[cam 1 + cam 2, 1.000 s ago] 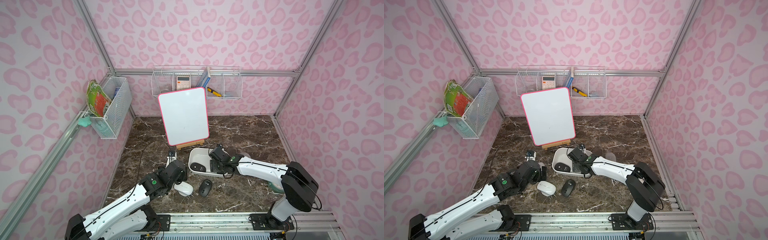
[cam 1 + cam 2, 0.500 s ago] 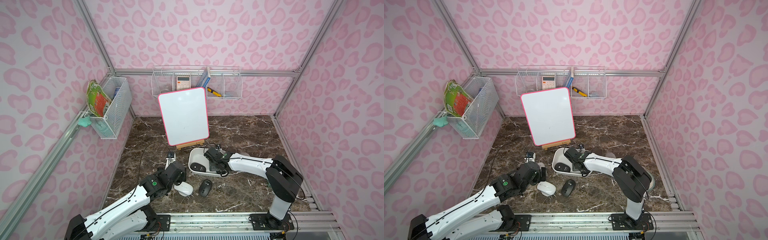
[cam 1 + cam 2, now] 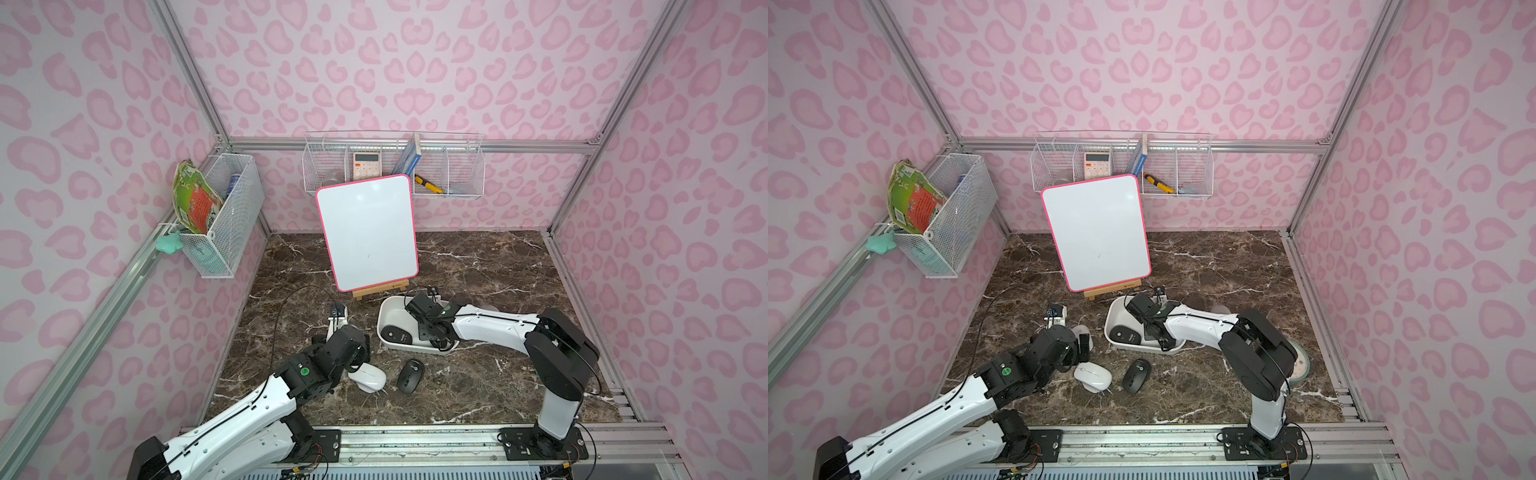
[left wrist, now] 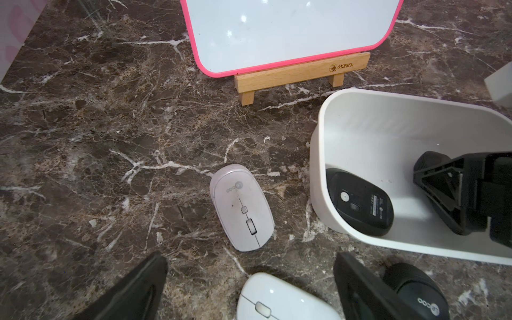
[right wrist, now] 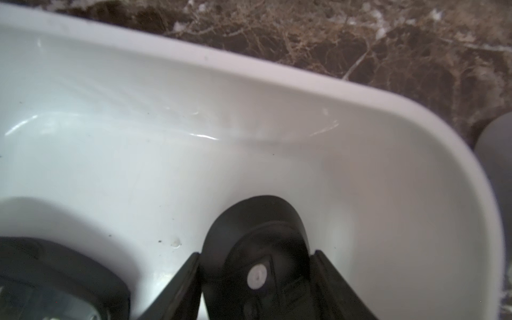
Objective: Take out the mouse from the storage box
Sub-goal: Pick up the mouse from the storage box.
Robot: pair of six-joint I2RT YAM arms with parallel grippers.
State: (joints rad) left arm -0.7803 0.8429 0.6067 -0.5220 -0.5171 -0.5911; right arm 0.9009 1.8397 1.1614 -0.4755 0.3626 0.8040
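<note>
The mouse (image 5: 255,221) sits inside the storage box (image 3: 394,311), at the opposite end from another black mouse (image 3: 397,333) lying belly-up. Its underside faces the right wrist camera, and its long axis runs along the fingers (image 5: 177,288), with the rounded end pointing past their tips toward the box wall. The right gripper (image 5: 257,252) is clamped across the mouse's width, while the left gripper (image 4: 249,261) hangs spread wide over the table (image 4: 110,138) beside the box.
</note>
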